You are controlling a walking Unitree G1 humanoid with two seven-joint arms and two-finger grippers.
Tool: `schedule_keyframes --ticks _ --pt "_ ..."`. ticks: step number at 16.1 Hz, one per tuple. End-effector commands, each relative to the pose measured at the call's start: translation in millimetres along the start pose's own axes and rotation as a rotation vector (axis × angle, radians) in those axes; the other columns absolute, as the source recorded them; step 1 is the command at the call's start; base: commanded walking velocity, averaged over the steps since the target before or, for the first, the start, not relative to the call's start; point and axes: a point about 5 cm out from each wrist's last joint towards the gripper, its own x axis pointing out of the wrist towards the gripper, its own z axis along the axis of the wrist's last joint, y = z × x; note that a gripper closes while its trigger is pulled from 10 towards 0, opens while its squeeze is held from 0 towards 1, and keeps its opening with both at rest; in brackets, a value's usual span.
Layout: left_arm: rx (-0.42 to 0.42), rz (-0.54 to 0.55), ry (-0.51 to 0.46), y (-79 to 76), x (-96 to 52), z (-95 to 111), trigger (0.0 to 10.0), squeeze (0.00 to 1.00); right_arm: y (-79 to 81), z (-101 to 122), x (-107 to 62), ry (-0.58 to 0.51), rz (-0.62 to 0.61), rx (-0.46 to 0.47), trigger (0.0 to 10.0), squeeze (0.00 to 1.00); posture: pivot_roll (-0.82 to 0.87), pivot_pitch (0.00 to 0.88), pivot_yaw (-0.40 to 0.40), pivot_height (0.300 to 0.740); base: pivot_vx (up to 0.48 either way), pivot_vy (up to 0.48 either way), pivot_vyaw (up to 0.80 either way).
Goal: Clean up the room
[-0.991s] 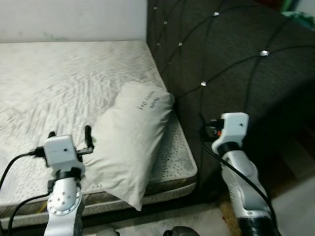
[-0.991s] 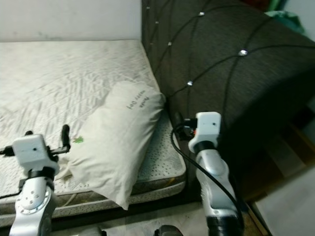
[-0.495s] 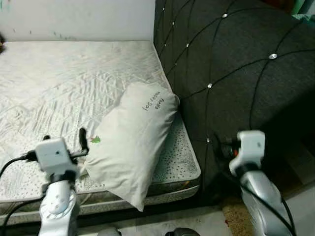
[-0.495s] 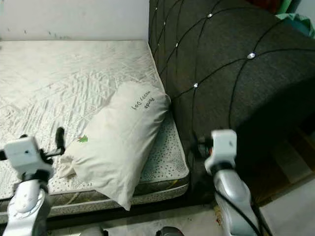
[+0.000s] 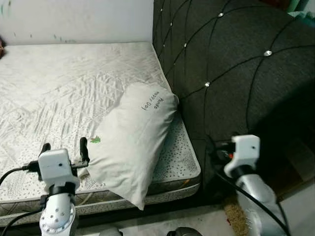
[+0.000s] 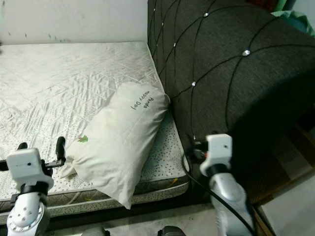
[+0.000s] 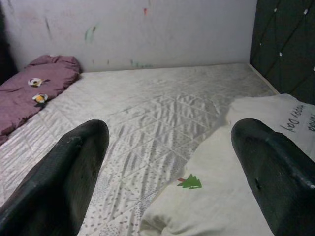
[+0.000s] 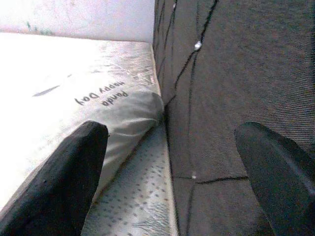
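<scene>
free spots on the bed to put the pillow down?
Bare mattress from the wall to the pillow, right of the purple cushion. Crowded at the near corner: pillow against the headboard, left pincer at its end.

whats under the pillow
The white pillow lies on the quilted mattress, one corner overhanging its front edge, top end against the dark headboard. The mattress beneath it is covered, so anything there is hidden.

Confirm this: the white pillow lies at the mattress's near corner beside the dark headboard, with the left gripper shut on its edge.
Not quite. The left gripper is open and short of the pillow, as the left wrist view shows. The pillow does lie at the mattress's near corner beside the headboard.
</scene>
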Motion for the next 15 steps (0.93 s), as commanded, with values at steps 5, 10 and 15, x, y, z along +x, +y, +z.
schedule_keyframes --ticks 5,10,15 --pt "0.004 -0.016 -0.017 -8.8 15.3 0 10.0 0.00 12.2 5 22.6 -0.037 0.028 0.012 10.0 0.00 0.01 0.000 -0.003 0.740 0.000 0.000 0.00" --pt "-0.023 -0.022 -0.033 -17.9 24.7 2 10.0 0.00 17.6 2 28.9 -0.046 0.051 0.029 10.0 0.00 0.00 0.000 -0.002 0.715 0.000 0.000 0.00" --pt "-0.023 -0.018 -0.054 -22.4 29.8 4 10.0 0.00 21.8 7 38.9 -0.074 0.078 0.005 10.0 0.00 0.00 0.000 -0.008 0.665 0.000 0.000 0.00"
